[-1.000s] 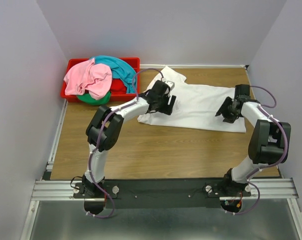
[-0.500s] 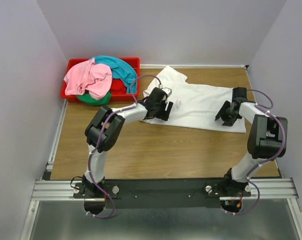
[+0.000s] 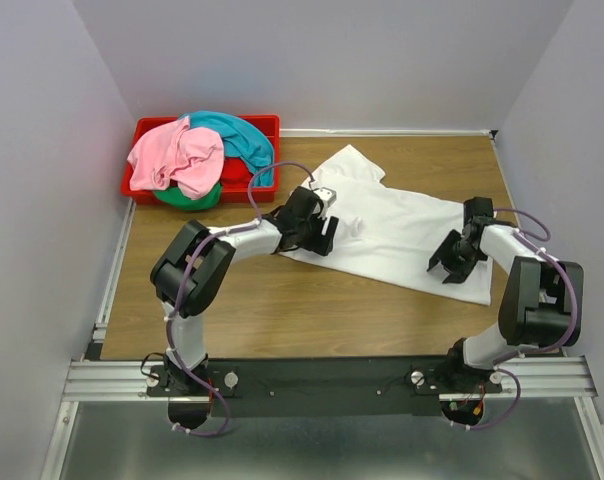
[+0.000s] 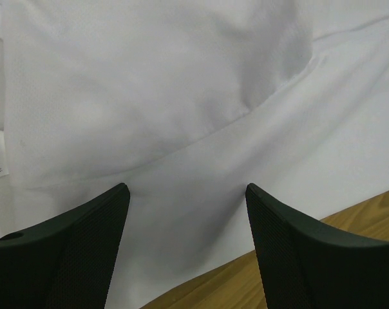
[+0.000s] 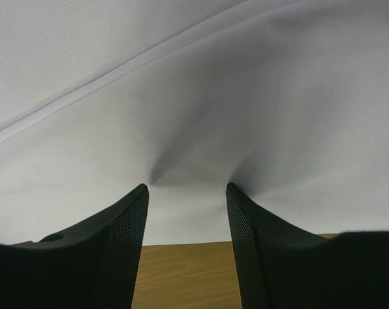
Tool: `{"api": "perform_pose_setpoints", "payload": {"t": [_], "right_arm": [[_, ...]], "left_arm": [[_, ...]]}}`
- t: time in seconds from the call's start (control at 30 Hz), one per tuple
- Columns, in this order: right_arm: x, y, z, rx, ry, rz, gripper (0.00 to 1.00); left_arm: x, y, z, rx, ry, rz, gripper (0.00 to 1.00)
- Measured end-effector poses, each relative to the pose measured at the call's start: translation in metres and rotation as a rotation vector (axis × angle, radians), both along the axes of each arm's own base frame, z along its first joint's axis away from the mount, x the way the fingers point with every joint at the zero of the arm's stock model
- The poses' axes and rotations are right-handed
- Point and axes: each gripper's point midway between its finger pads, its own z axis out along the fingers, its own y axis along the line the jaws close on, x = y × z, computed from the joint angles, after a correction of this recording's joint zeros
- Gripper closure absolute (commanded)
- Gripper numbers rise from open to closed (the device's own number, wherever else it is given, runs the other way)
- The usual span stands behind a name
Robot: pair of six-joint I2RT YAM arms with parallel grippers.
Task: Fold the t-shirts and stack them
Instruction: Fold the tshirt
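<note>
A white t-shirt (image 3: 402, 225) lies spread and slightly skewed on the wooden table (image 3: 282, 300). My left gripper (image 3: 317, 238) stands open with both fingertips pressed on the shirt's left near edge. In the left wrist view the gripper (image 4: 187, 188) has white cloth (image 4: 181, 96) under it and nothing pinched. My right gripper (image 3: 444, 268) is open too, low on the shirt's right near edge. In the right wrist view its tips (image 5: 187, 187) dent the fabric (image 5: 181, 96), with creases fanning out. Pink (image 3: 177, 155), teal (image 3: 237, 135), green (image 3: 187, 198) and red (image 3: 237, 172) t-shirts are heaped at the back left.
A red plastic bin (image 3: 272, 122) at the back left corner holds the heap of coloured shirts. Grey walls close in the table on three sides. Bare wood shows between the white shirt and the arm bases' rail (image 3: 322, 375).
Both grippers have slid toward the near edge, dragging the white shirt with them. The shirt has shifted nearer and turned a little. Both jaws kept their width.
</note>
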Motion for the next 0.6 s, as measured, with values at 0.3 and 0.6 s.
{"api": "perform_pose_setpoints", "payload": {"t": [0.3, 0.6], "right_arm": [[-0.046, 0.011, 0.003, 0.044, 0.142, -0.027, 0.39], [-0.057, 0.014, 0.018, 0.057, 0.151, -0.045, 0.39]], "left_arm": [[-0.036, 0.007, 0.001, -0.038, 0.056, -0.055, 0.19], [-0.068, 0.015, 0.003, -0.058, 0.123, -0.079, 0.19]]}}
